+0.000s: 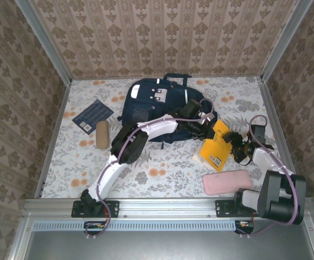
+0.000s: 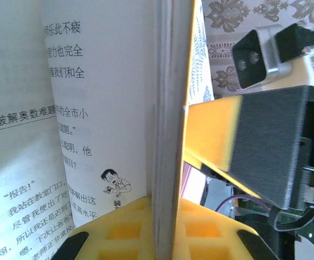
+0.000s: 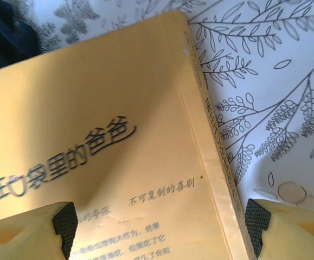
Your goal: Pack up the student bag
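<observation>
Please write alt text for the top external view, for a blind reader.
The left arm and right arm meet at a yellow book beside a navy backpack on a floral table. A pink case, dark booklet and tan roll lie nearby.

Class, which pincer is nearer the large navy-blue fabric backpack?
Left. The left pincer, shut on the yellow paperback book's edge, sits right beside the navy-blue fabric backpack's near-right side. The right pincer, open astride the book's spine, is farther right, across the book from the backpack.
</observation>
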You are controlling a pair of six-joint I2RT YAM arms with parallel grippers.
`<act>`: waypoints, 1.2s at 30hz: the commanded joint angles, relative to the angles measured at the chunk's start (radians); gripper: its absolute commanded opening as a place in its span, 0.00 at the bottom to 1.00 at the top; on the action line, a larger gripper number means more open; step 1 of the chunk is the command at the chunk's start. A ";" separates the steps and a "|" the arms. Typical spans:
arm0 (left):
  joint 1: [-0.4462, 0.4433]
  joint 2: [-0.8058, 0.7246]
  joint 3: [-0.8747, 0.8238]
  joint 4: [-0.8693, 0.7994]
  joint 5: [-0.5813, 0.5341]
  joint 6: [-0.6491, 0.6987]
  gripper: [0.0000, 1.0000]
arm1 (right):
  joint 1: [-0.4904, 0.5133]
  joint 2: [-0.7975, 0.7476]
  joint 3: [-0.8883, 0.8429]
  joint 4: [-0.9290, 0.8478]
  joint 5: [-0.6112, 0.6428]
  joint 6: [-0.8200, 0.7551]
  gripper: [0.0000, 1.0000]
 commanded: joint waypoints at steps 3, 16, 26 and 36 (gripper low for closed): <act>0.016 -0.096 0.033 -0.028 0.019 0.032 0.04 | 0.000 -0.150 0.049 -0.168 0.148 -0.035 0.87; 0.081 -0.326 -0.059 0.006 0.011 0.020 0.04 | 0.003 -0.316 0.067 -0.107 0.046 0.053 0.88; 0.115 -0.380 -0.092 0.038 0.025 0.006 0.03 | 0.044 -0.275 -0.075 0.545 -0.333 0.308 0.89; 0.128 -0.383 -0.138 0.153 0.042 -0.076 0.02 | 0.119 -0.197 -0.131 0.829 -0.372 0.442 0.93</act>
